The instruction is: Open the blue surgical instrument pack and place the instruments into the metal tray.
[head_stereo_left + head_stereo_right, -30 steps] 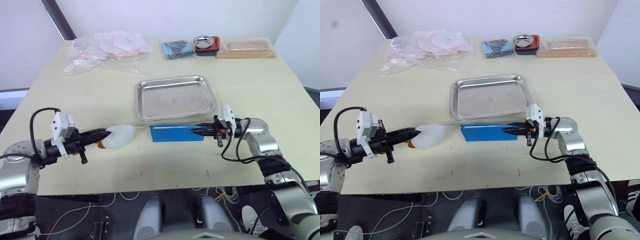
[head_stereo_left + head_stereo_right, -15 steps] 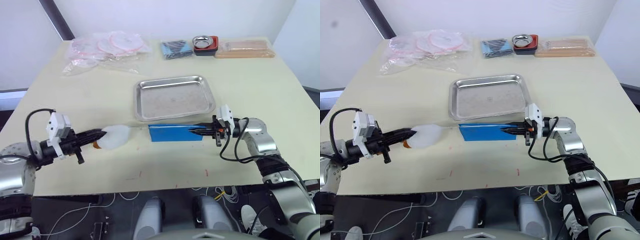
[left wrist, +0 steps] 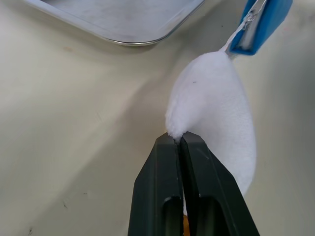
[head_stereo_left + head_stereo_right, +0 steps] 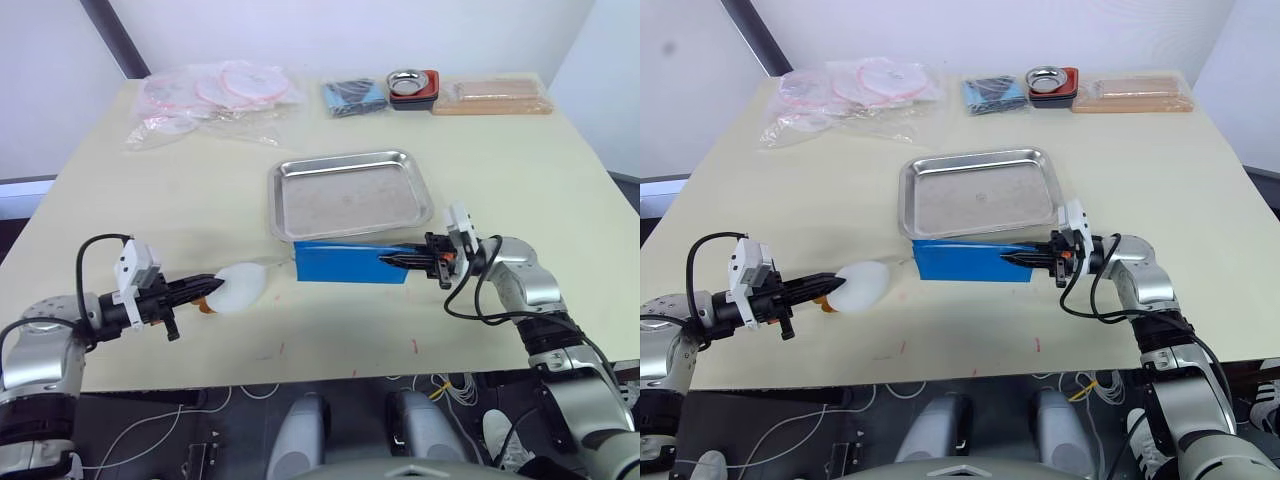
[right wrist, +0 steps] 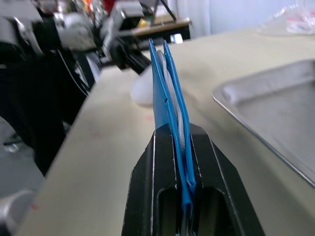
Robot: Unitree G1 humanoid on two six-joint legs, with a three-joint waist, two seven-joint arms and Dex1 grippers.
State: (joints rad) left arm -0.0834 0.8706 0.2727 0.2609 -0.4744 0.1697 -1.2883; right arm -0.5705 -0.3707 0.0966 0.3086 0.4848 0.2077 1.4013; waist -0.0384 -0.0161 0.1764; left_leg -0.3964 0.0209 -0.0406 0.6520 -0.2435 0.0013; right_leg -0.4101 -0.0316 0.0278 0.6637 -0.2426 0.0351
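I am clamping the blue pack [image 4: 350,262] upright with my right gripper [image 4: 392,261] while my left gripper [image 4: 208,287] is pinching its white flap [image 4: 238,286] so it can be pulled open.

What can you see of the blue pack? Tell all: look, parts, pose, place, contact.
The blue pack is a bright blue, cloth-like rectangle, still folded shut, two blue leaves with pale lining between them. It is held long edge down above the table, along the near rim of the metal tray. The right gripper is shut on one end. From the other end a thin white strip leads to a white pad, pinched by the left gripper.
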